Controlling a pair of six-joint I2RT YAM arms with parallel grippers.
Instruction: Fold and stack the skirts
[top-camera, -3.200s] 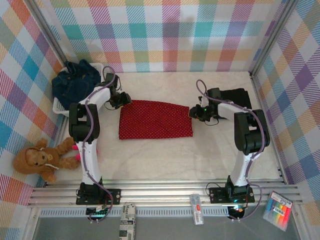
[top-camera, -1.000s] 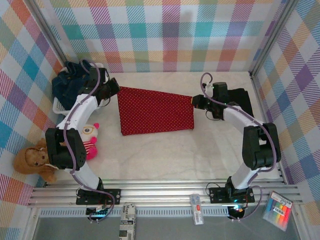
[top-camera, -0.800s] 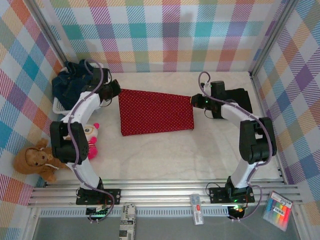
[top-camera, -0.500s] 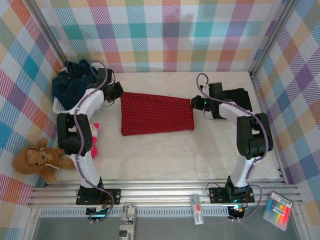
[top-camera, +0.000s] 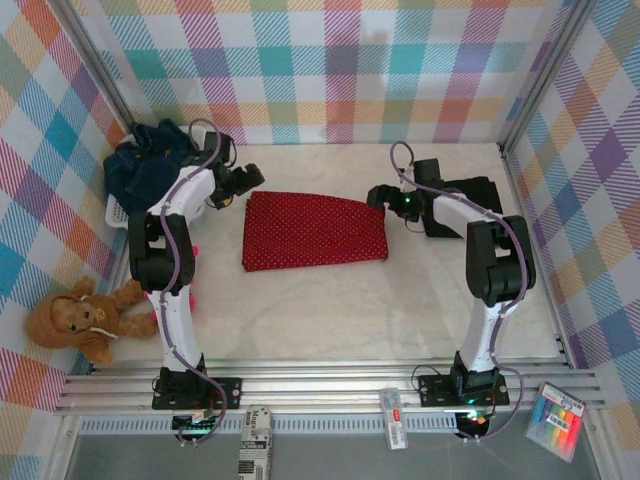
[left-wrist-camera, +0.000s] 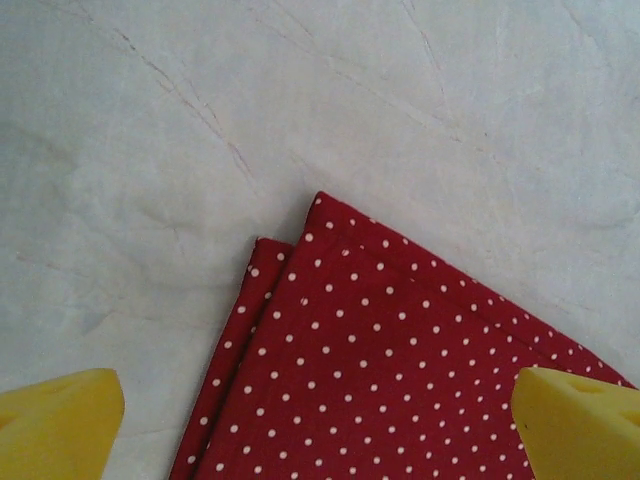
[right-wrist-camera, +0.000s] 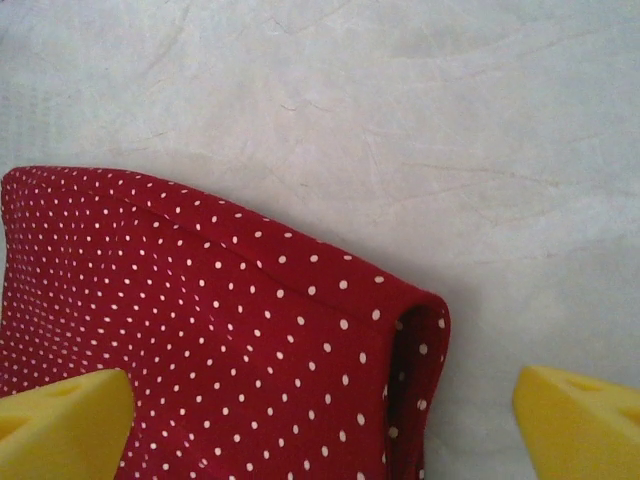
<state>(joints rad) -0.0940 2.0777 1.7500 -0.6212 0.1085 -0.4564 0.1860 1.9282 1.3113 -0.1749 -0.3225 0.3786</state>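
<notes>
A red skirt with small white dots (top-camera: 315, 230) lies folded flat in the middle of the table. My left gripper (top-camera: 254, 179) hovers open just above its far left corner (left-wrist-camera: 400, 350), yellow fingertips (left-wrist-camera: 60, 425) wide apart and touching nothing. My right gripper (top-camera: 377, 197) stands open over the far right corner (right-wrist-camera: 200, 330), where the doubled fold edge shows. A black skirt (top-camera: 478, 188) lies at the far right, partly under the right arm. Dark blue denim skirts (top-camera: 150, 165) are piled at the far left.
The denim pile sits in a white mesh basket (top-camera: 115, 213) against the left wall. A brown plush bear (top-camera: 75, 320) lies off the table's left edge. Checked walls close in the back and both sides. Bare table lies in front of the red skirt.
Both grippers opened and let go of the red skirt's far edge. That edge has dropped onto the table, leaving the skirt lying flat and doubled.
</notes>
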